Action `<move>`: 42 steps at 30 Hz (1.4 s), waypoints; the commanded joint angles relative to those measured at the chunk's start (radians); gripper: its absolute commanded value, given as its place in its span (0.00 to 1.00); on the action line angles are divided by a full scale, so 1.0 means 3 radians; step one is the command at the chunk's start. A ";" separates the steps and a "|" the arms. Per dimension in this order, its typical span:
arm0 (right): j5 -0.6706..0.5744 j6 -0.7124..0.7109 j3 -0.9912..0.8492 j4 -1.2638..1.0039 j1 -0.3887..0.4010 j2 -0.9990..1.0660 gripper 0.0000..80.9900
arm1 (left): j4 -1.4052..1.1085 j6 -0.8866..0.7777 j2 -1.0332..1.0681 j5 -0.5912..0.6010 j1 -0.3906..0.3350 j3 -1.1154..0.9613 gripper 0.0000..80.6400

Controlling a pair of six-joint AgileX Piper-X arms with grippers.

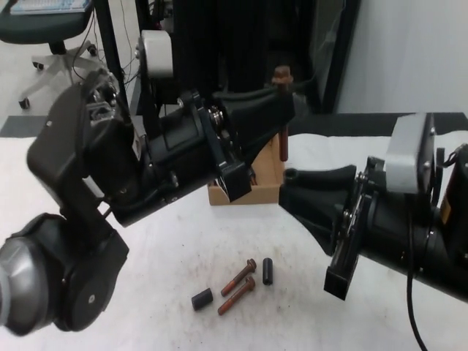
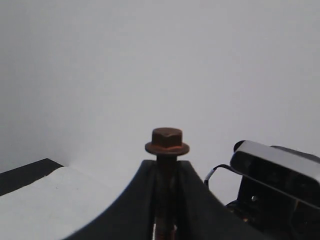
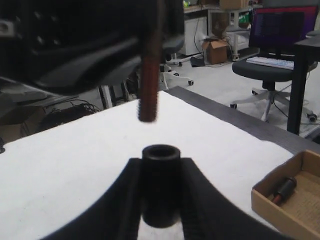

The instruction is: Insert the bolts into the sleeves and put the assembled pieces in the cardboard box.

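Rust-brown bolt [image 2: 167, 141] stands upright, head up, clamped in the left end effector [image 2: 166, 169], high above the table [image 1: 168, 329]. Down on the table lie a loose sleeve [image 1: 202, 298], then the loose bolts [image 1: 238, 278], then a second sleeve [image 1: 268, 270]. Behind them sits the cardboard box [image 1: 252, 194], with an assembled piece [image 3: 283, 190] inside. On the right, the right end effector [image 3: 160, 163] grips a black sleeve [image 3: 161, 185] upright, its mouth just under the bolt's threaded tip, not touching.

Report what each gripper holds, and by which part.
Left gripper: bolt, jaws on the shank just below the head. Right gripper: sleeve, jaws on its side wall, bore facing up.
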 commanded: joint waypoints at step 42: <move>-0.0169 0.0199 -0.0014 -0.0159 0.0008 -0.0007 0.01 | -0.0077 0.0057 0.0114 0.0330 -0.0010 -0.0112 0.00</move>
